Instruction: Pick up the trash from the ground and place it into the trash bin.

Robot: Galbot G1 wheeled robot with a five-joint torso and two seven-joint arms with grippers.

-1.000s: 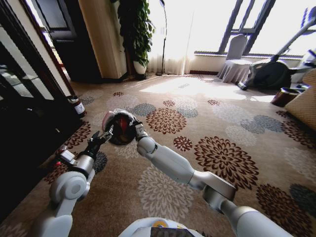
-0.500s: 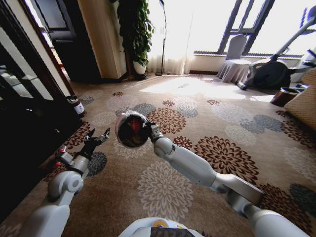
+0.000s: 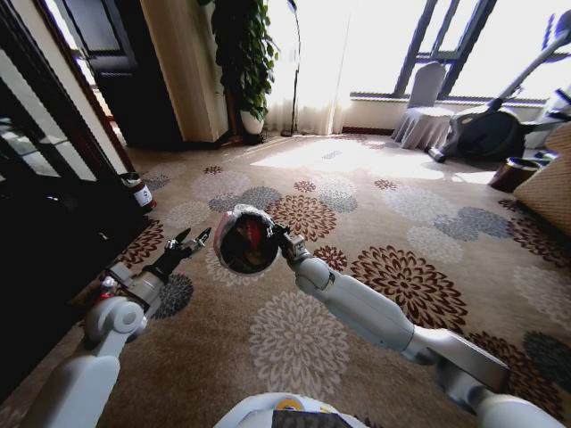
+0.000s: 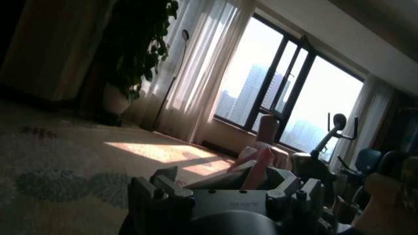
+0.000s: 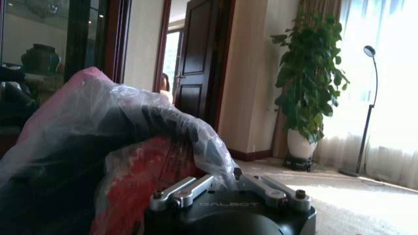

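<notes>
The trash bin [image 3: 244,241], round and black with a translucent liner, hangs in the air above the carpet, its mouth tipped toward me. Red trash [image 3: 252,234] lies inside it. My right gripper [image 3: 279,237] is shut on the bin's right rim. In the right wrist view the crinkled liner [image 5: 163,122] and the red trash [image 5: 140,181] sit just past that gripper [image 5: 222,188]. My left gripper [image 3: 193,238] stands open a short way left of the bin, touching nothing. A small red-and-white can [image 3: 137,191] stands on the carpet at the far left.
A dark cabinet [image 3: 45,205] runs along the left side. A potted plant [image 3: 243,62] and a floor lamp stand at the back wall. A covered chair [image 3: 426,111] and an exercise bike [image 3: 495,125] are at the far right. Patterned carpet [image 3: 375,187] lies open ahead.
The right arm has carried the bin to the right and a little toward me. The left gripper has come off the bin's left rim and a gap now separates them.
</notes>
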